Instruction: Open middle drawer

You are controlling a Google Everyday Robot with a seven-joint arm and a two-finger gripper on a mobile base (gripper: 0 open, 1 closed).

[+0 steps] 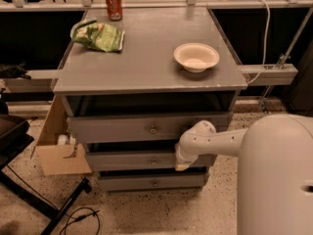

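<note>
The middle drawer (127, 159) is a wide grey flat front with a small round metal knob (154, 161), second in the stack of three under the tabletop. The drawers look stepped, each lower front set further back than the one above. My gripper (182, 164) hangs at the end of the white arm (215, 142), which reaches in from the right. It is against the right part of the middle drawer's front, a short way right of the knob.
The top drawer (112, 129) and bottom drawer (127, 182) each have a knob. On the tabletop (146, 58) sit a white bowl (196, 57), a green chip bag (100, 35) and a red can (114, 4). A cardboard box (56, 151) and a black stand leg (49, 204) are at the left. My body (276, 180) fills the lower right.
</note>
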